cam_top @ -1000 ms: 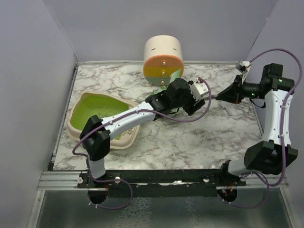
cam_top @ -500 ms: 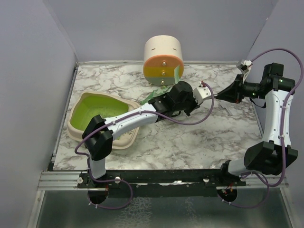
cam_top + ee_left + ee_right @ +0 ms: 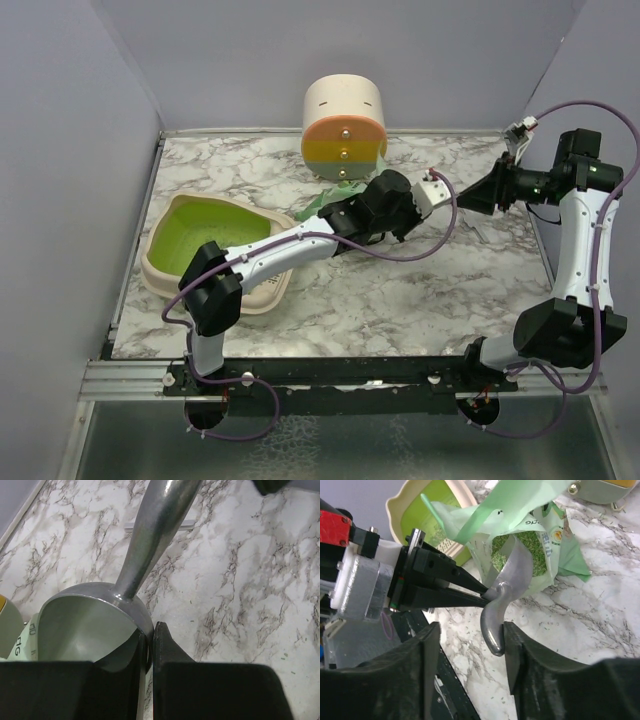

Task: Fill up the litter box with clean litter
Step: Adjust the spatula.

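Wrist view on the left: the left gripper [image 3: 149,630] is pinched tight on the rim of the scoop [image 3: 90,630], one finger inside the bowl and one outside. The handle runs up and away over the marble table [image 3: 250,580]. A sliver of printed bag shows at the left edge, nothing more.

The right wrist gives me what that view hides. The right gripper [image 3: 470,627] has its fingers well apart, with the end of the handle hanging between them, close to one finger. I can't tell whether it touches. From here I see the bag [image 3: 562,555] standing open just behind the scoop, with a green speckled patch [image 3: 520,550] in its mouth. Grains or print, I can't tell.

The overhead view lays it all out. The box [image 3: 165,268] sits at the table's left, green floor showing, under the left arm's elbow and well apart from the scoop. The cylinder [image 3: 343,110] stands at the back, with the bag just in front of it. Both grippers meet mid-table, right of the bag, but their fingertips are too small to read from up here.
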`<state>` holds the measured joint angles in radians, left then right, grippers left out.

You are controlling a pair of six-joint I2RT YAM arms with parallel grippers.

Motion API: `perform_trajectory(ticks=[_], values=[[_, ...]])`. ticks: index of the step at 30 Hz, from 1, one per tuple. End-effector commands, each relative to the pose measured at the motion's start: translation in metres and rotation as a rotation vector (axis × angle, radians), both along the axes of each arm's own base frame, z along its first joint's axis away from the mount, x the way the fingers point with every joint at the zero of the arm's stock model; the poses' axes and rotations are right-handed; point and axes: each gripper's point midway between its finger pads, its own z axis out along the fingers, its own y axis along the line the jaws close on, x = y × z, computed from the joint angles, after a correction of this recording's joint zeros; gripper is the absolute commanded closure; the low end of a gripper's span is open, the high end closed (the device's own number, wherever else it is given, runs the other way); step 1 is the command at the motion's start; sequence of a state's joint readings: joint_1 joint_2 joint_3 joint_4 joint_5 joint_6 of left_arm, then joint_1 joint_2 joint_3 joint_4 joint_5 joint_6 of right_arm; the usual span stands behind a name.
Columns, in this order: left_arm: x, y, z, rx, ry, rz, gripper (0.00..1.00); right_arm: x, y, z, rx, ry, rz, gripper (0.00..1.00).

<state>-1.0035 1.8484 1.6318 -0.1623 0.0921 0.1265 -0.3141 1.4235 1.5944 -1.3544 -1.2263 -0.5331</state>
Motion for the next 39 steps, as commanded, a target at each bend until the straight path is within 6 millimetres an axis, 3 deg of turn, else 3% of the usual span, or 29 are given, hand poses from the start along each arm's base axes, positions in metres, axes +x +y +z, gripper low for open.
perform_trajectory(ticks=[1,6,12,25,30,35,37,39], values=[[0.006,-0.004,0.003,0.009,-0.016,0.055,1.00,-0.006,0.010,0.027,0.099,0.042,-0.017,0.47],[0.002,-0.007,0.003,0.005,-0.017,0.045,1.00,0.006,0.005,0.013,0.037,0.050,-0.079,0.47],[-0.001,-0.004,0.008,-0.006,-0.022,0.044,1.00,0.011,0.016,-0.014,0.009,0.112,-0.053,0.50],[-0.006,-0.001,0.022,-0.032,-0.043,0.055,1.00,0.019,0.037,-0.039,-0.055,0.145,-0.068,0.61],[-0.007,-0.001,0.025,-0.035,-0.050,0.059,1.00,0.016,0.041,-0.048,-0.070,0.165,-0.069,0.71],[-0.008,-0.002,0.027,-0.040,-0.054,0.059,1.00,0.017,0.040,-0.050,-0.092,0.164,-0.083,0.99],[-0.010,-0.001,0.030,-0.040,-0.063,0.052,1.00,0.019,0.038,-0.048,-0.102,0.150,-0.093,0.99],[-0.013,0.000,0.035,-0.045,-0.071,0.039,0.89,0.021,0.038,-0.044,-0.109,0.133,-0.102,0.99]])
